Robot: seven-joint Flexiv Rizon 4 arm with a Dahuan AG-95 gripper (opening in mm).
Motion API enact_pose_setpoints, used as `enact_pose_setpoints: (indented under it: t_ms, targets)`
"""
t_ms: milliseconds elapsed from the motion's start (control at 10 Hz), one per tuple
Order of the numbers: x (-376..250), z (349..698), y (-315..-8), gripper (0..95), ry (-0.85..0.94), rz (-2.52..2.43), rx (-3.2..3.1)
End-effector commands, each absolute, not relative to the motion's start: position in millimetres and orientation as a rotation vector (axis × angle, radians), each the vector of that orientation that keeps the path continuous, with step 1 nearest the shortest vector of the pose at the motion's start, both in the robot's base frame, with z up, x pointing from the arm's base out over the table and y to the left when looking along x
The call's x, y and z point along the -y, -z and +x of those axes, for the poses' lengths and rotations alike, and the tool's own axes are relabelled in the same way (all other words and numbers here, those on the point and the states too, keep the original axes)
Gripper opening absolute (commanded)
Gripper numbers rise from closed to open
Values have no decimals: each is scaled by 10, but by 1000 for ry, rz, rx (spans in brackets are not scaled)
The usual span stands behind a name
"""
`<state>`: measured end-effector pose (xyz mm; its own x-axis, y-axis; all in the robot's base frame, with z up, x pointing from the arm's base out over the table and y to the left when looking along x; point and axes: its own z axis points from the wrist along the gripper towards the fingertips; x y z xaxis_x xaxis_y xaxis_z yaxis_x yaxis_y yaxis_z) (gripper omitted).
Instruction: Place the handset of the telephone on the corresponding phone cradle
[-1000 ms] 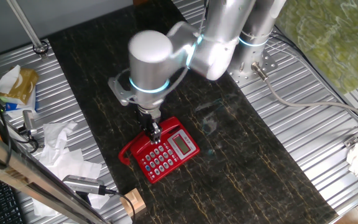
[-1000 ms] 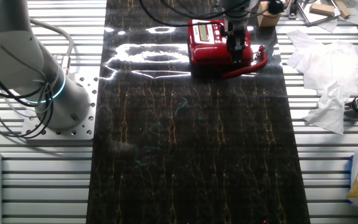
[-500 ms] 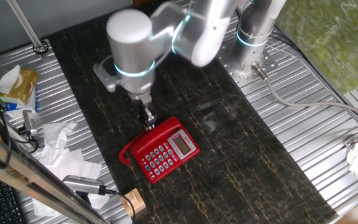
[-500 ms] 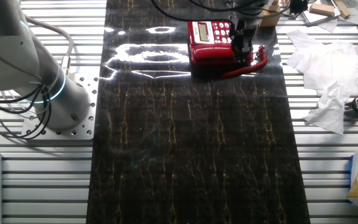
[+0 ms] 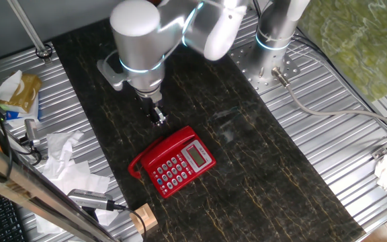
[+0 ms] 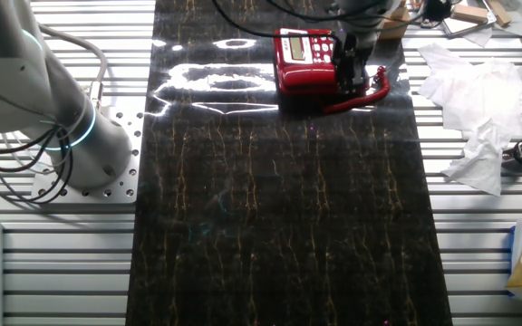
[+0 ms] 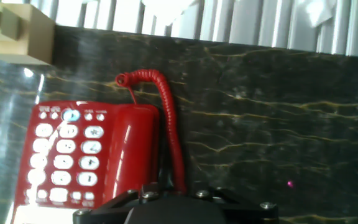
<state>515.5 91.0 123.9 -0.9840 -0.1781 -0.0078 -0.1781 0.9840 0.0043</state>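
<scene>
The red telephone [image 5: 183,165] lies on the dark marbled mat, keypad and silver display facing up. The slim red handset [image 5: 164,142] lies in the phone cradle along the base's far-left side. Its coiled cord [image 5: 134,168] loops off the left end. My gripper [image 5: 158,117] hangs just above and behind the handset, apart from it and empty, with the jaws a little apart. In the other fixed view the gripper [image 6: 348,71] stands over the phone's right side [image 6: 302,54]. The hand view shows the handset [image 7: 132,149], the cord [image 7: 169,124] and the keypad [image 7: 67,155]; my fingertips show at the bottom of that frame.
A wooden block [image 5: 143,218] sits on the mat's near-left edge and also shows in the hand view [image 7: 11,31]. Crumpled tissues [image 5: 66,161] lie left of the mat and show in the other fixed view [image 6: 469,118]. The arm's base [image 5: 274,60] stands at the back right.
My gripper has risen and drawn back from the phone, up and to the left in one fixed view. The handset stays in the cradle.
</scene>
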Motion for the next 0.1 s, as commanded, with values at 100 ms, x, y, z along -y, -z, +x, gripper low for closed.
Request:
enact_pose_setpoints:
  t_ms: [100]
  targets:
    - [-877, 5123, -1259, 0, -27, -221, -3118]
